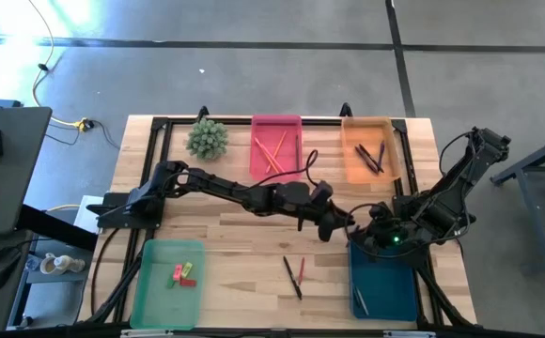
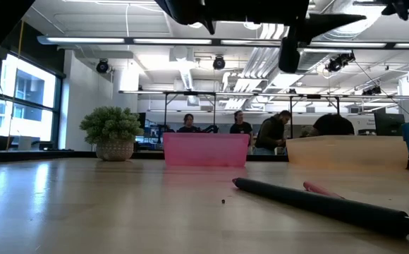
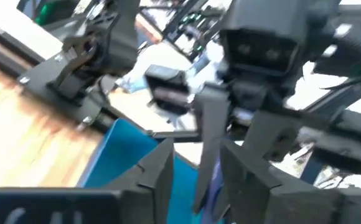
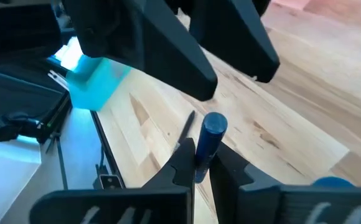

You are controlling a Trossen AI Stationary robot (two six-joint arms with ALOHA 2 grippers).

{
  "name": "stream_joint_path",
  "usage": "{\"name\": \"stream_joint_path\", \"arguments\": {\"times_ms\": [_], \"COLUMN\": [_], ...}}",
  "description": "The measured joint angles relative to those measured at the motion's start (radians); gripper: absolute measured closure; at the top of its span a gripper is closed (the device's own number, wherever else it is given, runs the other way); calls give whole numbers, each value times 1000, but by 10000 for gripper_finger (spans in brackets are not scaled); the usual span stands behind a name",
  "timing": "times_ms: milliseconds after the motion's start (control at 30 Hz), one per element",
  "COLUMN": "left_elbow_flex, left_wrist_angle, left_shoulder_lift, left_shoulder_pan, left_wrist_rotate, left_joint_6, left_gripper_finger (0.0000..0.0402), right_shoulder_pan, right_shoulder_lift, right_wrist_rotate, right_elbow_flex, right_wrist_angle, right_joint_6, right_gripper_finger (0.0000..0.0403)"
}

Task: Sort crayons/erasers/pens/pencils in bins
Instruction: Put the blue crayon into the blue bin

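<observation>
My right gripper is shut on a blue pen, in the air by the far left corner of the teal bin. My left gripper meets it there from the table's left. It is open, with a finger on either side of the pen, apart from it. The pink bin holds orange pencils and the orange bin holds dark pens. Erasers lie in the green bin. A dark pen and a red stick lie on the table. My right gripper pinches the blue pen's shaft between its two fingers, a little below the pen's round blunt end, which stands out past the fingertips. The pen is lifted clear of the table.
A potted plant stands at the far edge, left of the pink bin. The teal bin has a thin pen lying in it. Bare wood lies between the green bin and the loose sticks. People stand in the room beyond the table.
</observation>
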Motion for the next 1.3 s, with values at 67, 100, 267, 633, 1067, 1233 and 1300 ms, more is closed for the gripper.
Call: {"name": "stream_joint_path", "arguments": {"times_ms": [67, 100, 267, 633, 1067, 1233, 1300], "left_elbow_flex": [0, 0, 0, 0, -1, -1, 0], "left_wrist_angle": [-36, -57, -148, -169, -229, -337, -379], "left_shoulder_lift": [0, 0, 2, 2, -32, -108, -141], "left_shoulder_pan": [6, 10, 28, 46, 84, 91, 90], "left_wrist_rotate": [7, 8, 7, 19, 72, 43, 9], "left_joint_6": [13, 25, 48, 92, 80, 150, 179], "left_gripper_finger": [270, 266, 266, 299, 331, 344, 346], "right_shoulder_pan": [0, 0, 0, 13, 172, 221, 238], "right_shoulder_lift": [0, 0, 0, 0, -29, -39, -39], "right_wrist_rotate": [-17, -23, -91, -237, -238, -237, -235], "right_elbow_flex": [0, 0, 0, 0, 1, 1, 1], "right_wrist_angle": [-12, -17, -62, -221, -431, -470, -485], "right_joint_6": [4, 4, 4, 7, 235, 285, 304], "right_gripper_finger": [393, 392, 392, 392, 392, 392, 392]}}
